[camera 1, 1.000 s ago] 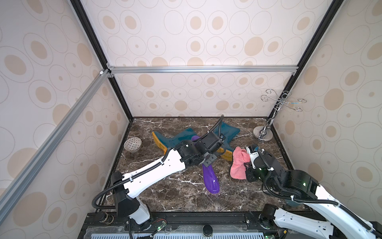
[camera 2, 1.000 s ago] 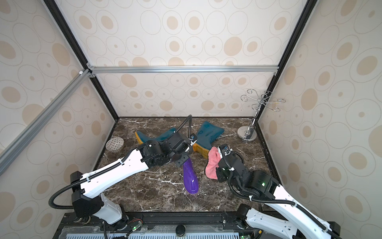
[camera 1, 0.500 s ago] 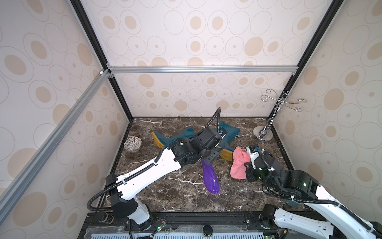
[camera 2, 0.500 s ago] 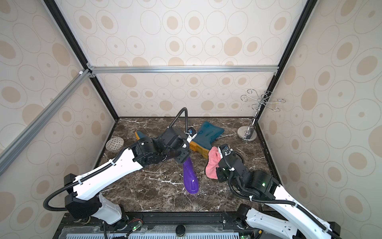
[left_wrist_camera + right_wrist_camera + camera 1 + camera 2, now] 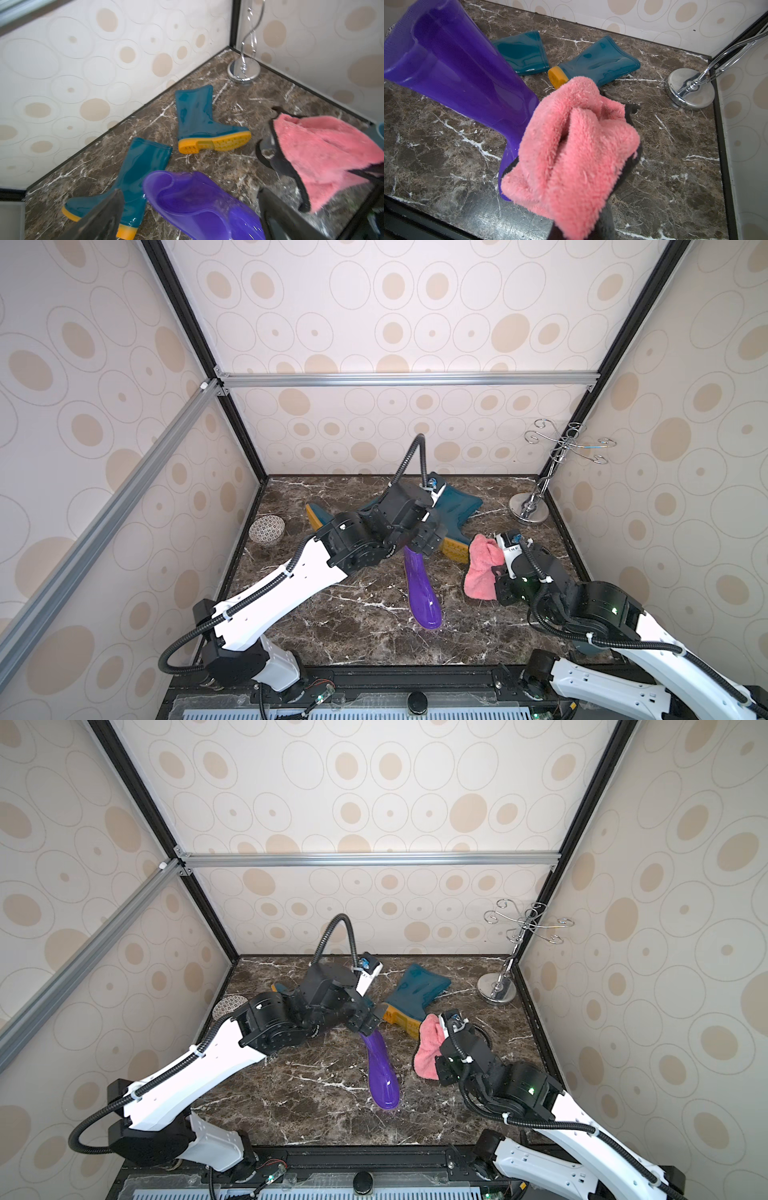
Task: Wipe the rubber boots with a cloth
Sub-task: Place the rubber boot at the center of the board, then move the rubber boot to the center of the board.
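The purple boot (image 5: 420, 591) (image 5: 381, 1073) has its foot toward the table's front. Its open top (image 5: 187, 199) sits below the wide-apart fingers of my left gripper (image 5: 427, 540) (image 5: 369, 1021) (image 5: 190, 194). The gripper is open and neither finger presses the boot. Two teal boots with yellow soles lie behind it, one (image 5: 455, 506) (image 5: 195, 116) at mid-back and one (image 5: 320, 516) (image 5: 139, 170) partly under my left arm. To the right of the purple boot, my right gripper (image 5: 496, 578) (image 5: 440, 1065) (image 5: 581, 228) is shut on the pink cloth (image 5: 480, 568) (image 5: 571, 149), which hides its fingers.
A patterned bowl (image 5: 267, 529) (image 5: 226, 1006) sits by the left wall. A chrome wire stand (image 5: 530, 510) (image 5: 496, 990) (image 5: 689, 91) fills the back right corner. Walls close in the marble table (image 5: 332, 614) on three sides.
My left gripper has opened and let go of the purple boot's top, and the arm has pulled up and back a little. The right arm and the cloth have not moved.
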You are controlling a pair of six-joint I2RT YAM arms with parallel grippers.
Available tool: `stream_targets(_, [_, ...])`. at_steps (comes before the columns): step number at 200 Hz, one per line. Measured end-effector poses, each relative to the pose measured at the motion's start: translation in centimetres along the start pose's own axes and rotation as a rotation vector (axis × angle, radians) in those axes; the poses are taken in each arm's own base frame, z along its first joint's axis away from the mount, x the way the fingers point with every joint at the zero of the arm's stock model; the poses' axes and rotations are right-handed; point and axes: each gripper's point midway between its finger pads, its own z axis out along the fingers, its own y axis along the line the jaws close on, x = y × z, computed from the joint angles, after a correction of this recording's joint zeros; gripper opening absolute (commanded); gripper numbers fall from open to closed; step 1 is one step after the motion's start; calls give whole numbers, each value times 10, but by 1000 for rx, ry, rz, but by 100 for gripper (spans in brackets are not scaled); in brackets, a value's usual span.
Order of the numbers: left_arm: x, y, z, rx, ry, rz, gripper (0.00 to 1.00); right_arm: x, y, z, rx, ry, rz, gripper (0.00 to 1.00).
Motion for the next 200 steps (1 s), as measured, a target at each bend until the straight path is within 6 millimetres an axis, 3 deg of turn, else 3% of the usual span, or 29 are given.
stream_targets(27, [9,74,-10,-156,-32,-165,100,-8,1,-3,-2,-10,-5,0])
stream_targets(49, [26,121,-13,-246,-41,-296,100,-9,6,0,-15,6,-11,0])
stream_targets(70, [55,156,-8,-307,-22,-410,100,-12,11,2,-24,17,-22,0])
stream_targets(84, [90,178,2,-358,27,-492,100,-14,14,2,-34,19,-26,0])
stream_targets(102, [134,194,16,-406,94,-573,100,-18,17,0,-46,11,-24,0])
stream_targets(126, [182,200,31,-434,162,-653,99,-20,19,-1,-61,11,-24,0])
stream_targets(166, [241,208,48,-462,182,-765,93,-26,24,-3,-79,7,-35,0])
stream_targets(200, [284,202,68,-460,226,-819,90,-45,28,-14,-108,-30,-32,0])
